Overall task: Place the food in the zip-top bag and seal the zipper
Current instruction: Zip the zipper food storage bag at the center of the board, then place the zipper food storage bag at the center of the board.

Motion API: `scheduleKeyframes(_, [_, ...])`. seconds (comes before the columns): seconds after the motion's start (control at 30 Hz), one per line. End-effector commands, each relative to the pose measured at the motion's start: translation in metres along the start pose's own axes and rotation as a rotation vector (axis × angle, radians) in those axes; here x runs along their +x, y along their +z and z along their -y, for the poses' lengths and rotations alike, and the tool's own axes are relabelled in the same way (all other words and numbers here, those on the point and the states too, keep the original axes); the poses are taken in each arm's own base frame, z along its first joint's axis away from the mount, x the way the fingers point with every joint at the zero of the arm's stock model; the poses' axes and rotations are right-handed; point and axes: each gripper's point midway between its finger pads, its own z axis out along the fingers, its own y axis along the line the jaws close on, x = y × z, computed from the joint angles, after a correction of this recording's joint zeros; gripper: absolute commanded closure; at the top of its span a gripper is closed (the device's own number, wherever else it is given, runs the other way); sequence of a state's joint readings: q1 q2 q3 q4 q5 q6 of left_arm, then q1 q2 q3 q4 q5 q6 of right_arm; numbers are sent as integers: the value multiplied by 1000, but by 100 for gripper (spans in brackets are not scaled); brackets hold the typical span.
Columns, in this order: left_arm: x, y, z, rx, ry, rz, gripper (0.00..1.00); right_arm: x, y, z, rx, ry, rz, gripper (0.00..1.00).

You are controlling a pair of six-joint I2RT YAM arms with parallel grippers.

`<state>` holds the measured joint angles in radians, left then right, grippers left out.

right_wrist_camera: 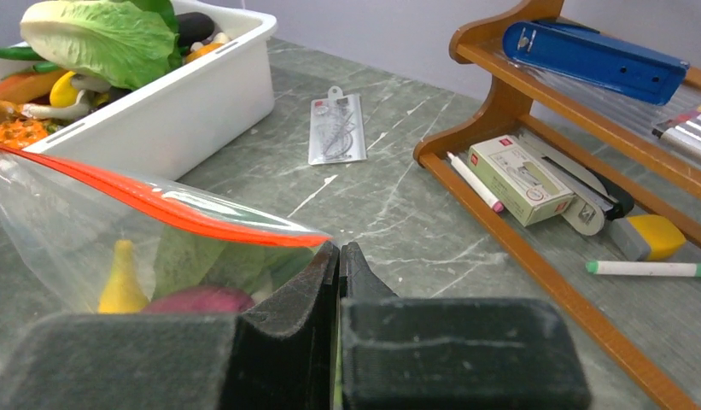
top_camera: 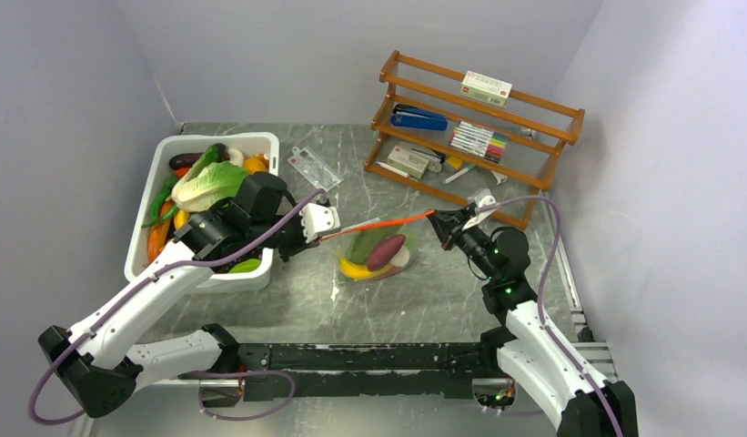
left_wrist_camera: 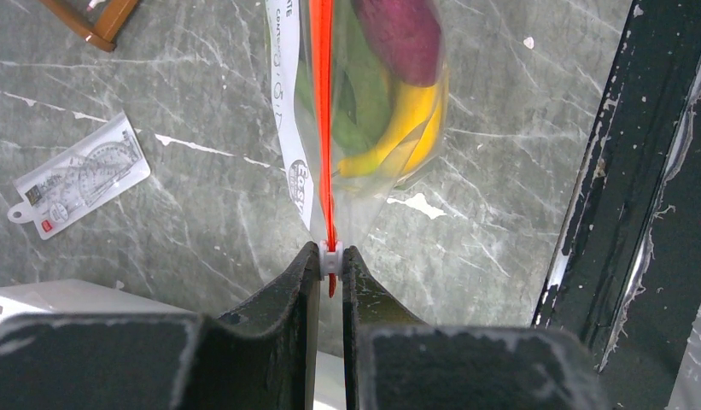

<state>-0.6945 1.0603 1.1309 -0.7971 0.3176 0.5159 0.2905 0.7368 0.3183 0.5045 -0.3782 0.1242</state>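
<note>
From above, I see the zip-top bag point(top_camera: 374, 257) mid-table point(top_camera: 442, 305) with food point(top_camera: 386, 251) inside. Its zipper point(top_camera: 378, 225) is stretched between my left gripper point(top_camera: 321, 237) and right gripper point(top_camera: 439, 218). On the left wrist view, the fingers point(left_wrist_camera: 302, 286) press together on the zipper's white slider point(left_wrist_camera: 330, 259). On the right wrist view, the fingers point(right_wrist_camera: 317, 278) pinch the zipper's other end.

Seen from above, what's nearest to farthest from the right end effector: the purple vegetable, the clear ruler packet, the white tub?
From the right end effector:
1. Purple vegetable, inside the bag, just left.
2. Clear ruler packet, farther left, toward the back.
3. White tub, far left.
</note>
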Motion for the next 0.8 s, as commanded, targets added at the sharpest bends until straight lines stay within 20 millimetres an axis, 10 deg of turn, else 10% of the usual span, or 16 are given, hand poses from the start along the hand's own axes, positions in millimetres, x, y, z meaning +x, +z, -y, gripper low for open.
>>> scheduleKeyframes(0.0, [22,-10,6,0,-28,-74,93,-13,-2,25,105,-22,58,100])
scheduleKeyframes(0.33, [-5,-7,-19,-79,33,7,93,-22,5,12,18,-38,76,100])
scheduleKeyframes(0.67, [-89,-14,-125,-371,207,74,93,-79,61,42,24,-126,150,100])
scheduleKeyframes(0.77, [-107,-15,-126,-339,234,108,93,-86,65,44,19,-139,152,100])
